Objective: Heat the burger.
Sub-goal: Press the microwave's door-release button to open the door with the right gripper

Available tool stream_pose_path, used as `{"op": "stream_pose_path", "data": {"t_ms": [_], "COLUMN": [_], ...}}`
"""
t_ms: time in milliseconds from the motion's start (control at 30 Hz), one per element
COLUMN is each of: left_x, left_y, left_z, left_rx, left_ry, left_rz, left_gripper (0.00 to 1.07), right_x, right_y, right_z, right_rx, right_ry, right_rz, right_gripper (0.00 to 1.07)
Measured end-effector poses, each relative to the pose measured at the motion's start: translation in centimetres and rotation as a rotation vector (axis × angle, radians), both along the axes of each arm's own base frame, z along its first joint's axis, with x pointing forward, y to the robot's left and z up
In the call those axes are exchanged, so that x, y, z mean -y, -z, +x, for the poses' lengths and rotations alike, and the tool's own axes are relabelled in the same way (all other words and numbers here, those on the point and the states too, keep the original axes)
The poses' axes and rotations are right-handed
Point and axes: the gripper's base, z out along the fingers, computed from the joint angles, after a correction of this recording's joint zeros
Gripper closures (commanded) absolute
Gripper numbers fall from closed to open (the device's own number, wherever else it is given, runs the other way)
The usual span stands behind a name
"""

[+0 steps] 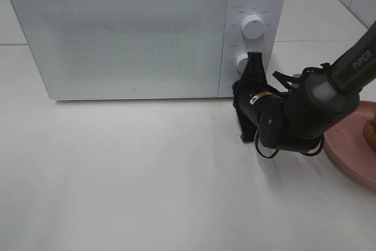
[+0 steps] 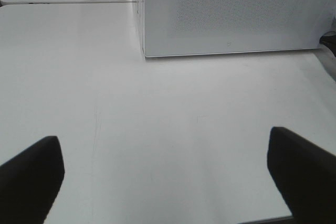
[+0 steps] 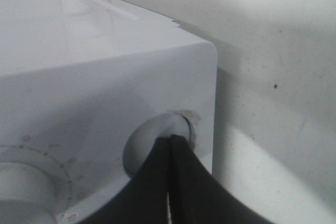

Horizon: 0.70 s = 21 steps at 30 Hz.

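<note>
The right gripper (image 1: 254, 58) is resting its clenched, empty jaws tip-first against the lower knob (image 1: 242, 62) of the closed microwave (image 1: 129, 33). The left gripper (image 2: 164, 142) is hovering released, with jaws spread wide, over the white table (image 2: 157, 103), with the microwave ahead of it. The burger (image 1: 372, 133) is showing only as a golden-brown sliver on the pink plate (image 1: 349, 151), to the right of the right gripper's wrist.

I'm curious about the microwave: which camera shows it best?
The exterior high view: the microwave appears whole, door shut, with its upper dial and lower dial. The left wrist view shows only a lower front corner; the right wrist view only a corner and a dial, with the shut right end effector at it.
</note>
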Motion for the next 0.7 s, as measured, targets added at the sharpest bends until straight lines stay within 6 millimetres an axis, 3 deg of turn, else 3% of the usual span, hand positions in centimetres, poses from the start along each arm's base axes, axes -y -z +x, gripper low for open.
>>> {"op": "stream_pose_path", "data": {"t_ms": [700], "left_x": [0.0], "left_y": [0.0], "left_z": [0.0], "left_rx": [0.0], "left_ry": [0.0], "left_rz": [0.0], "left_gripper": [0.03], "right_x": [-0.3], "right_y": [0.0], "right_z": [1.4], "right_rx": [-0.025], "right_ry": [0.047], "right_rz": [-0.006], "right_gripper": [1.07]}}
